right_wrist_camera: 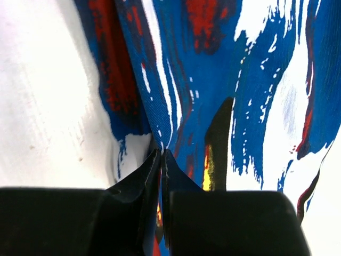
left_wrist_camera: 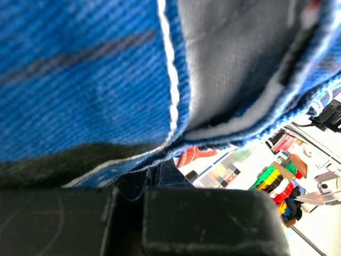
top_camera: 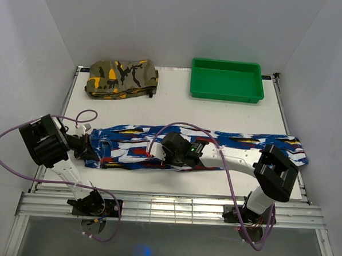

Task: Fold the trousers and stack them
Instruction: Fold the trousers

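The blue-print trousers (top_camera: 227, 143) lie stretched left to right across the table's middle, folded lengthwise. My left gripper (top_camera: 94, 151) is shut on the trousers' left end; in the left wrist view the blue cloth (left_wrist_camera: 96, 80) drapes over the closed jaws (left_wrist_camera: 150, 172). My right gripper (top_camera: 157, 153) is shut on the near edge of the trousers about a third along from the left; in the right wrist view the closed jaws (right_wrist_camera: 162, 156) pinch a ridge of the printed cloth (right_wrist_camera: 213, 69).
A folded olive camouflage garment (top_camera: 122, 78) lies at the back left. A green tray (top_camera: 226, 79) stands at the back right. White walls enclose the table on three sides. A metal rail (top_camera: 172, 208) runs along the near edge.
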Tool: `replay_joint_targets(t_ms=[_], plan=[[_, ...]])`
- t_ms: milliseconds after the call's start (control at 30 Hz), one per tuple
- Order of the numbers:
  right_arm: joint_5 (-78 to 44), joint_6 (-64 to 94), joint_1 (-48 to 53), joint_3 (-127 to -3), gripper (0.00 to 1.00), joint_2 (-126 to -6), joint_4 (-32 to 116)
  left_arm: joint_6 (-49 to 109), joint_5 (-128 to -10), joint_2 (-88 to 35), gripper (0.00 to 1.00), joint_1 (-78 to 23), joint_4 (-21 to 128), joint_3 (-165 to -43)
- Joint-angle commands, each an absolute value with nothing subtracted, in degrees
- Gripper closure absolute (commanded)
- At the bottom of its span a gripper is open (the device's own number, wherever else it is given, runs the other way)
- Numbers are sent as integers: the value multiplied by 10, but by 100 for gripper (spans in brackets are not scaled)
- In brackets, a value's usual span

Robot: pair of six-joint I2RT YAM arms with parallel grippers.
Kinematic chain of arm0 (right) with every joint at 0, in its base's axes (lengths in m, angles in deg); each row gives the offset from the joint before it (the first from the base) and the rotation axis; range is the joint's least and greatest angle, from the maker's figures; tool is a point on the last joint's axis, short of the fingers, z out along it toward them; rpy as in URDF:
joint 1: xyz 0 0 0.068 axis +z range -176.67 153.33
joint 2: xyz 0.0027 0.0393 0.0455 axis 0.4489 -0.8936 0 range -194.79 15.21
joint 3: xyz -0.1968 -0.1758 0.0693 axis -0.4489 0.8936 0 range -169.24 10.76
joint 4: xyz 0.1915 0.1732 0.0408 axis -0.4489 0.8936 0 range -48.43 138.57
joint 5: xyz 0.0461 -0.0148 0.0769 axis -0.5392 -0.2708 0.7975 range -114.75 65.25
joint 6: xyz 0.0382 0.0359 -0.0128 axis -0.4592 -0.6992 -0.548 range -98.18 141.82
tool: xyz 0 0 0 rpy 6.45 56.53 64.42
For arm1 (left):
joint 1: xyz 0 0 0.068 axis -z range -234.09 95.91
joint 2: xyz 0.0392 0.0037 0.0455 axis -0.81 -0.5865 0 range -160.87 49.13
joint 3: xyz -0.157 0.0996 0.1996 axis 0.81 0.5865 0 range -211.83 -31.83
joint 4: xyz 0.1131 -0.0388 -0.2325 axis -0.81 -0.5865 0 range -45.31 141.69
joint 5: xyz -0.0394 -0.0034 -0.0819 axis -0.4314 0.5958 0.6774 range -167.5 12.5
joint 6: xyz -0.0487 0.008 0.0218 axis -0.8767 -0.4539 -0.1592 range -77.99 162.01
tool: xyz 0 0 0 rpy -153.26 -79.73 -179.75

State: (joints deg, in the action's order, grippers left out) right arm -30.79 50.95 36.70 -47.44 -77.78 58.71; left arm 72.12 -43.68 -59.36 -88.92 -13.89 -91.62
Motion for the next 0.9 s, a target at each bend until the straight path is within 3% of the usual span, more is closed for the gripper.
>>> replay_joint_targets(t_ms=[0, 333, 867], plan=[[-277, 509, 364, -483, 92, -736, 642, 750, -537, -608, 100, -907, -35, -928], [-215, 499, 392, -442, 92, -742, 650, 743, -553, -609, 100, -912, -32, -941], [-209, 471, 392, -499, 92, -915, 591, 730, -618, -596, 100, -942, -2, -997]])
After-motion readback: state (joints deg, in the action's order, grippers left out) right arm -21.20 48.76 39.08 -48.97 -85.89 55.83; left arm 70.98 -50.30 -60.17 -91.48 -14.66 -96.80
